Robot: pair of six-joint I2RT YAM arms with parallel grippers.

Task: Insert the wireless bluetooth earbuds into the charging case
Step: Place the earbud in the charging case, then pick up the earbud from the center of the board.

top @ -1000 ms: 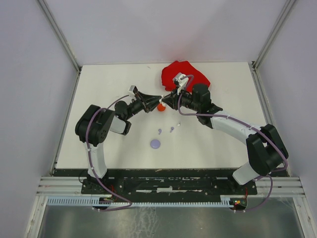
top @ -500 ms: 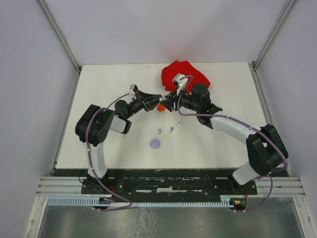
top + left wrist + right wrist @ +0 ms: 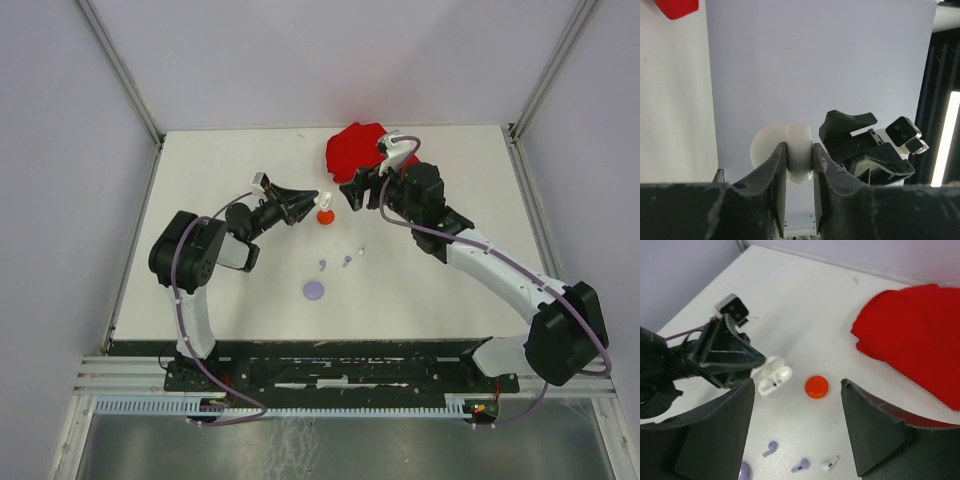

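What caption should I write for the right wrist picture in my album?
The left hand holds an open white charging case beside a red round case, earbuds loose nearby.

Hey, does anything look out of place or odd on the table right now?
Nothing damaged or spilled. Two lilac earbuds and a white earbud lie loose on the table, outside any case; the left claw grips the white charging case, lid open. A red cloth lies crumpled at the far edge.

table (image 3: 200, 190): white
red round case (image 3: 326, 216): mid-table
red cloth (image 3: 357, 148): just beyond red round case
lilac earbuds (image 3: 323, 265), white earbud (image 3: 360, 250): nearer than red round case
lilac round case (image 3: 314, 290): nearest
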